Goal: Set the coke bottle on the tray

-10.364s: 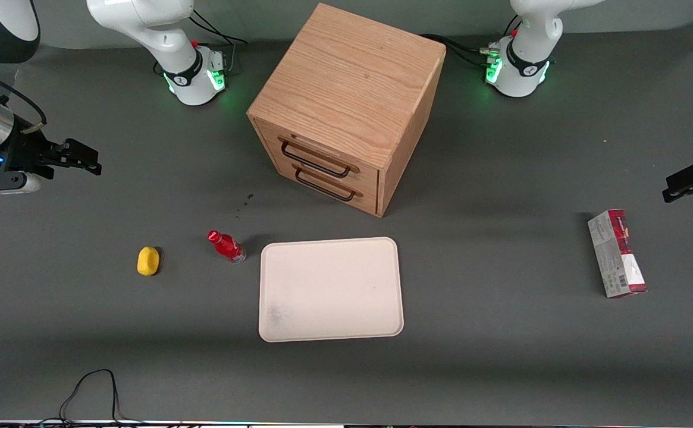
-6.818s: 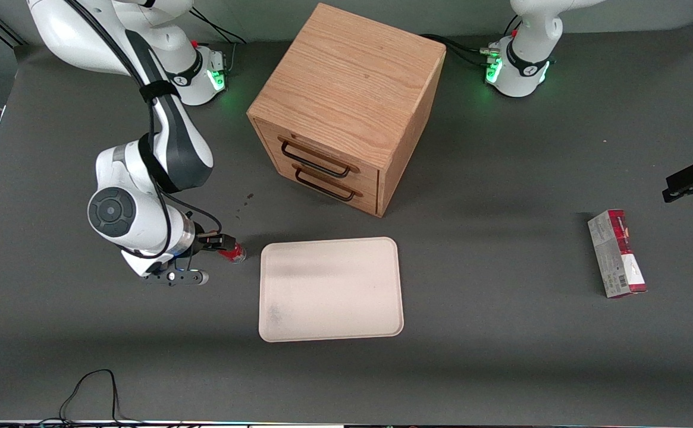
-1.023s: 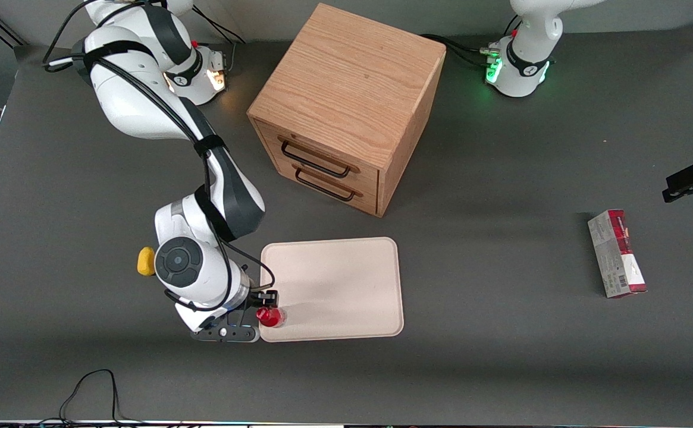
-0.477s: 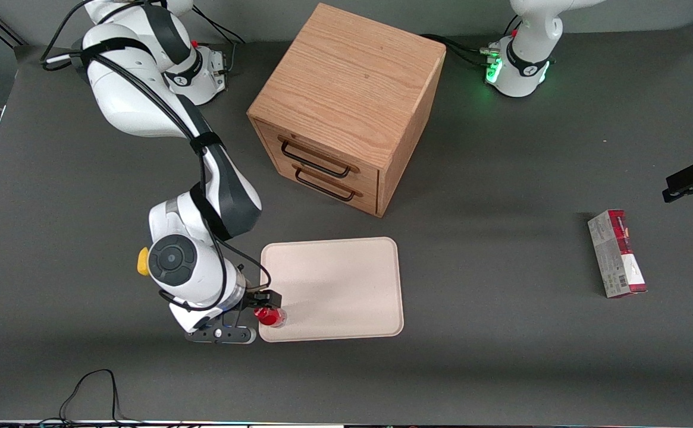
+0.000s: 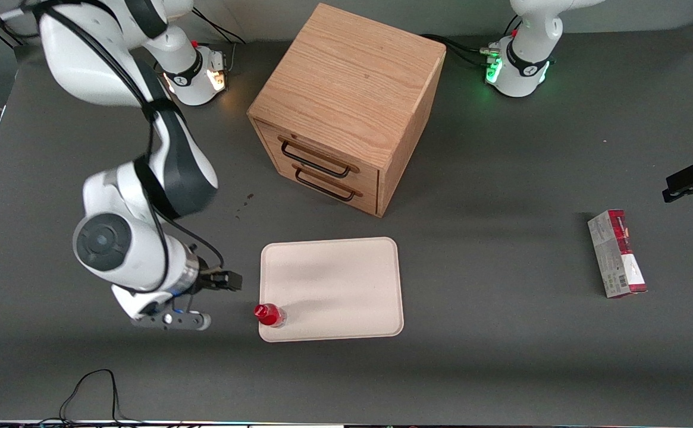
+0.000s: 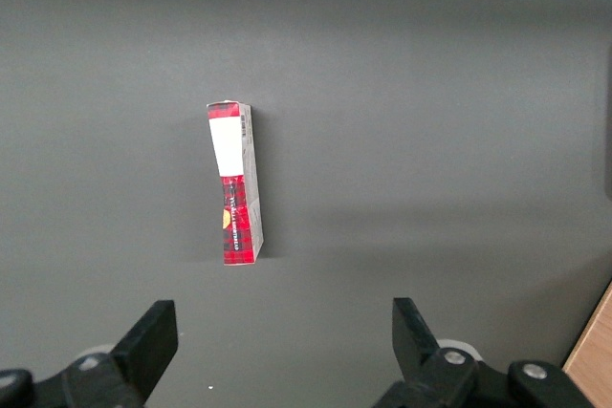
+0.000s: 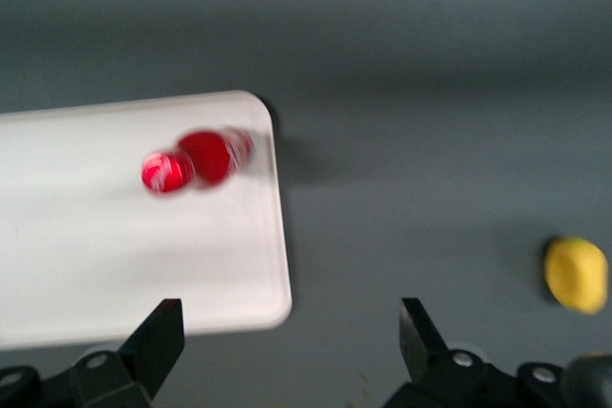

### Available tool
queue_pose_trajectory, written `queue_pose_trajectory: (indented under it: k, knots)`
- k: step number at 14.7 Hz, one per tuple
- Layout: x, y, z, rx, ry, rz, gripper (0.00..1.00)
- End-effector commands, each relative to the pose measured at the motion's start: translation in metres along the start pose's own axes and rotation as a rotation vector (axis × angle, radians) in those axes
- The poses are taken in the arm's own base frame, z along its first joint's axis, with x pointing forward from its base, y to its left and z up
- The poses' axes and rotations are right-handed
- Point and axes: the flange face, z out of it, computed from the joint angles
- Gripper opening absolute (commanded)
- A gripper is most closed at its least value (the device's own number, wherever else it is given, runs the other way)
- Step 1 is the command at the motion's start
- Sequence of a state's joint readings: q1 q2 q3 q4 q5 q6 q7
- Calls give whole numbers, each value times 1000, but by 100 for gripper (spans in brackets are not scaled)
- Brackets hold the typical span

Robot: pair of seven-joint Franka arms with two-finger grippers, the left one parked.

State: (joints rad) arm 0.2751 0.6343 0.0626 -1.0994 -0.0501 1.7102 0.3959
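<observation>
The coke bottle (image 5: 269, 315) stands upright on the cream tray (image 5: 346, 279), in the tray's corner nearest the front camera at the working arm's end. The right wrist view shows the small red coke bottle (image 7: 196, 161) from above, just inside the rim of the tray (image 7: 115, 265). My gripper (image 5: 234, 281) hangs above the bare table beside the tray, apart from the bottle and slightly farther from the front camera than it. Its fingers (image 7: 158, 341) are spread wide, and nothing sits between them in the gripper (image 7: 292, 355).
A wooden drawer cabinet (image 5: 346, 107) stands farther from the front camera than the tray. A red-and-grey carton (image 5: 617, 254) lies toward the parked arm's end. A yellow lump (image 7: 577, 274) rests on the table beside the tray; my arm hides it in the front view.
My gripper has let go of the bottle, opened, and drawn back and up from the tray toward the working arm's end. The bottle stays standing on the tray's corner.
</observation>
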Motion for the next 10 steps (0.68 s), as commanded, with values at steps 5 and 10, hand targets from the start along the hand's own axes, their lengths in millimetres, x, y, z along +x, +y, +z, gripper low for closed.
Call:
queue_pose_trajectory:
  k: [5,10]
  knots:
    - [-117,89,-70,-8,28,-51,100]
    - [-170,135,-91,32,57,-72,100]
